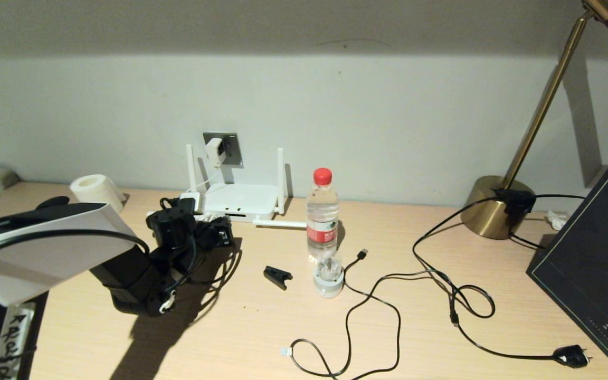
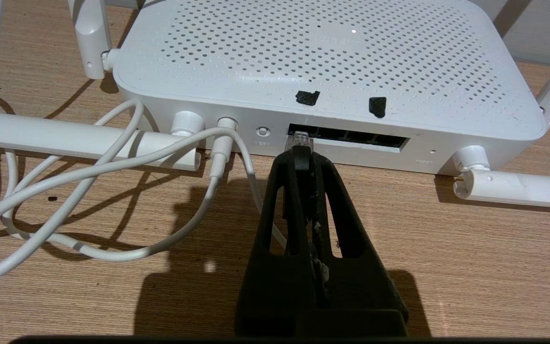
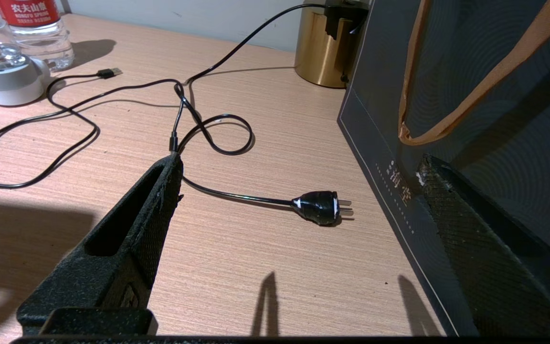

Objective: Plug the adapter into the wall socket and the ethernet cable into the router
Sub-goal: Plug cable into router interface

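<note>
The white adapter [image 1: 214,149] sits in the grey wall socket [image 1: 233,154], and its thin white cord hangs down toward the router [image 1: 240,200]. My left gripper [image 1: 218,231] is at the router's front, low over the desk. In the left wrist view this gripper [image 2: 303,157] is shut on the ethernet cable's plug [image 2: 298,140]. The plug's clear tip touches the left end of the dark port slot [image 2: 356,138] on the router [image 2: 332,52]. My right gripper [image 3: 299,162] hovers open and empty over the desk beside a dark bag.
A water bottle [image 1: 322,214], a small white-based device [image 1: 328,279] and a black clip [image 1: 277,277] stand right of the router. A thin USB cable [image 1: 362,254] and a black cord with mains plug [image 3: 320,207] lie looped. Paper roll [image 1: 95,191], brass lamp [image 1: 494,211], dark bag [image 1: 594,264].
</note>
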